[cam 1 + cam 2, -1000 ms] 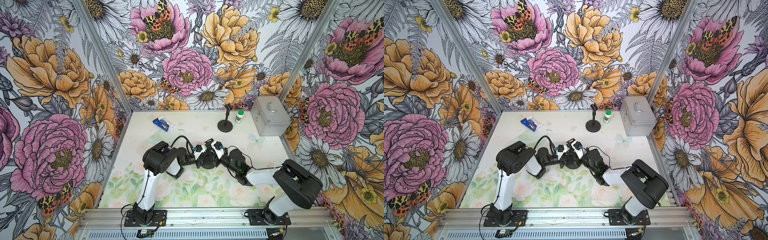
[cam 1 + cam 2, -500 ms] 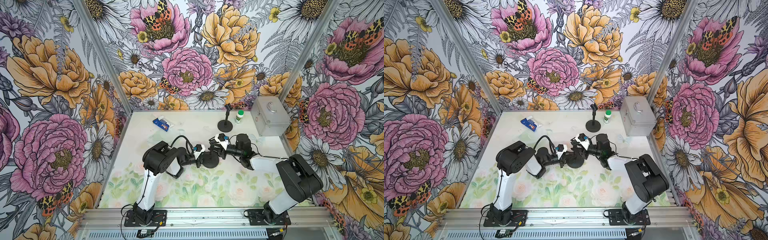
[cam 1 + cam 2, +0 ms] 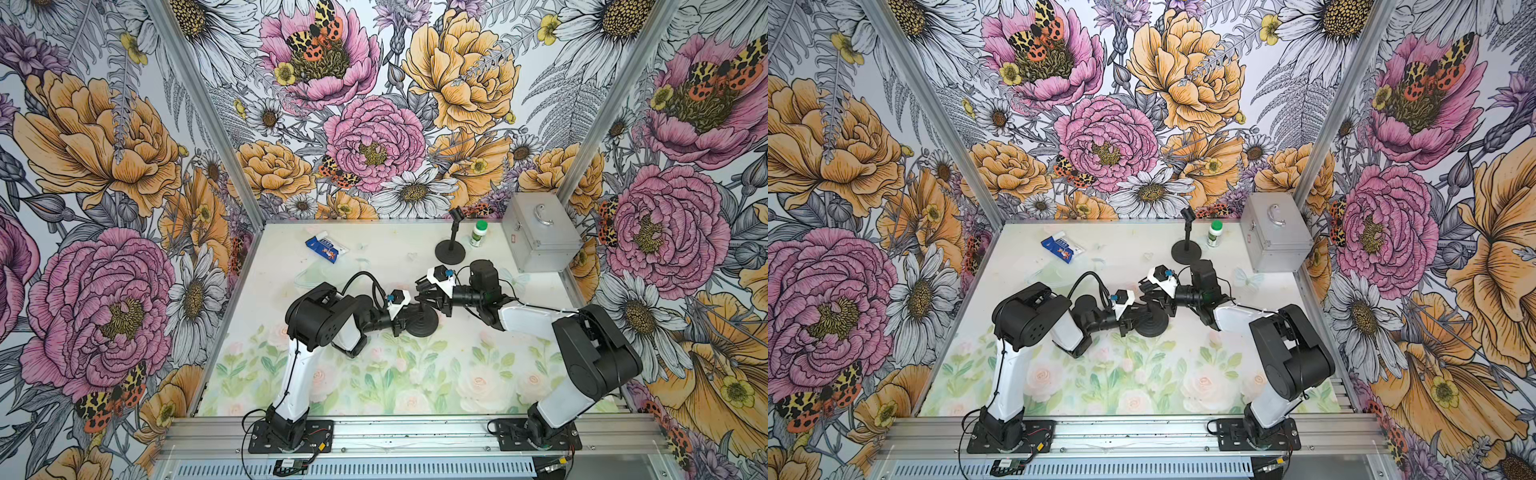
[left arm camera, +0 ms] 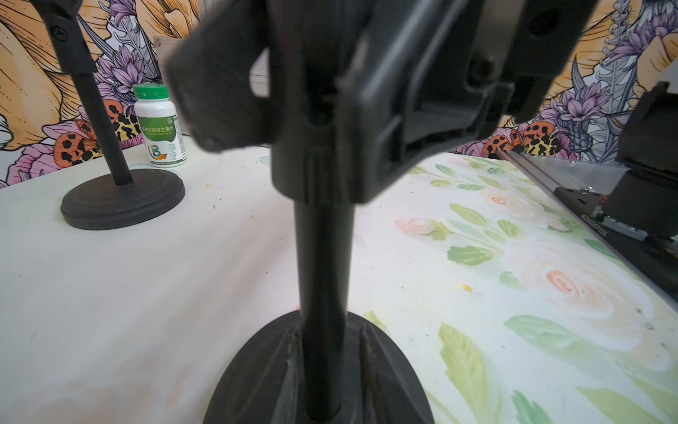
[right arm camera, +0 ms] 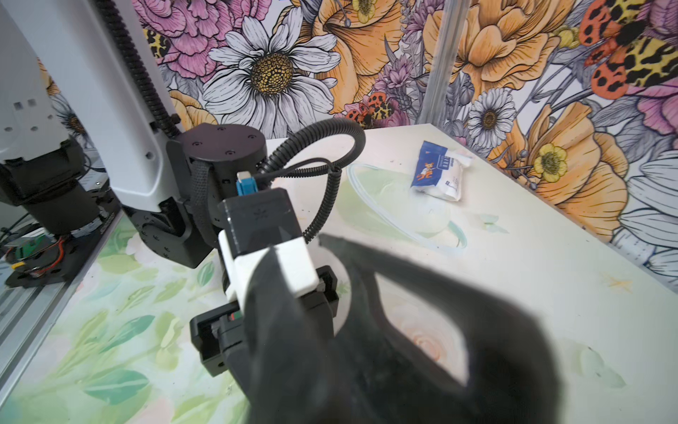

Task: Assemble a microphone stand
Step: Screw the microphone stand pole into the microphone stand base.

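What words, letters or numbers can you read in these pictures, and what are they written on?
"B": big letter on the white bottle, on its green label.
"维生素片": end of the Chinese line above it; the rest is too small.
On the blue packet: print too blurred to read.
On the black plate by the rail: a code, too small.
On the metal box: red sticker, unreadable.

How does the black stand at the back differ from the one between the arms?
The back stand stands alone beside a bottle; the middle stand has the left pincer low by its pole, the right pincer at its top. The back stand's clip shows; the middle stand's top is hidden. Both stand upright on round bases.
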Controlling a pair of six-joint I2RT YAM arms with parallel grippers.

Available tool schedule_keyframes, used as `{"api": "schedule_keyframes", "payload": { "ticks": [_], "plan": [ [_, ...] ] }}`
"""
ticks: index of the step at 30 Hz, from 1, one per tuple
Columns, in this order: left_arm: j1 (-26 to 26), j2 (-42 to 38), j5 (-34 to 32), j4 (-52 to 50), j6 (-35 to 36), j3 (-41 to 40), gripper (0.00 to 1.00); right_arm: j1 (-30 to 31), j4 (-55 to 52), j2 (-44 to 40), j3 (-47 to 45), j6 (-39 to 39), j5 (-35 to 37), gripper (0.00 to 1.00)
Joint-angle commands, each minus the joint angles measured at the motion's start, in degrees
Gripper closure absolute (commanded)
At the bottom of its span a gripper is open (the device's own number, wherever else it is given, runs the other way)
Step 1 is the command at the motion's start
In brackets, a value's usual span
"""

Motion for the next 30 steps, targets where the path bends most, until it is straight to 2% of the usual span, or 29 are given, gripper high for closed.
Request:
{"api": "schedule_keyframes", "payload": {
  "ticks": [1, 4, 6, 9, 11, 14, 15, 16, 19, 21, 23, 30],
  "plan": [
    [-0.2, 0.8, 0.7, 0.6, 0.2, -0.4, 0.67, 3.5, 9.7, -0.5, -6.7, 5.7, 24.1, 1.0],
    [-0.4, 0.7, 0.5, 0.5, 0.2, -0.3, 0.66, 8.0, 20.5, -0.1, -11.9, 13.3, 45.6, 1.0],
    [-0.3, 0.8, 0.4, 0.5, 0.2, -0.3, 0.69, 11.4, 23.4, 1.1, -13.1, 15.5, 55.2, 1.0],
    [-0.4, 0.7, 0.0, 0.5, 0.2, -0.5, 0.77, 13.9, 26.7, 2.2, -13.5, 14.7, 55.6, 1.0],
    [-0.4, 0.7, -0.1, 0.5, 0.2, -0.5, 0.8, 13.8, 26.8, 1.9, -13.1, 12.8, 50.0, 1.0],
    [-0.4, 0.7, -0.1, 0.5, 0.3, -0.5, 0.82, 11.9, 26.4, 0.0, -13.2, 7.4, 35.6, 0.77],
    [-0.4, 0.7, -0.1, 0.5, 0.4, -0.5, 0.83, 10.0, 25.6, -0.9, -13.0, 6.6, 28.3, 0.68],
    [-0.5, 0.7, -0.1, 0.6, 0.4, -0.5, 0.83, 7.4, 23.6, -1.6, -12.2, 6.4, 18.4, 0.63],
    [-0.4, 0.7, 0.0, 0.6, 0.4, -0.5, 0.83, 1.3, 8.9, -0.6, -4.4, 5.4, -8.4, 0.59],
    [-0.5, 0.6, 0.0, 0.6, 0.3, -0.4, 0.82, 0.1, -1.3, 1.7, 1.6, 1.7, -18.0, 0.6],
    [-0.4, 0.7, 0.0, 0.5, 0.3, -0.4, 0.83, -0.5, -9.4, 3.4, 5.7, -2.6, -21.7, 0.61],
    [-0.4, 0.7, -0.1, 0.5, 0.4, -0.5, 0.82, -2.4, -20.2, 5.5, 10.9, -10.2, -21.1, 0.64]
  ]
}}
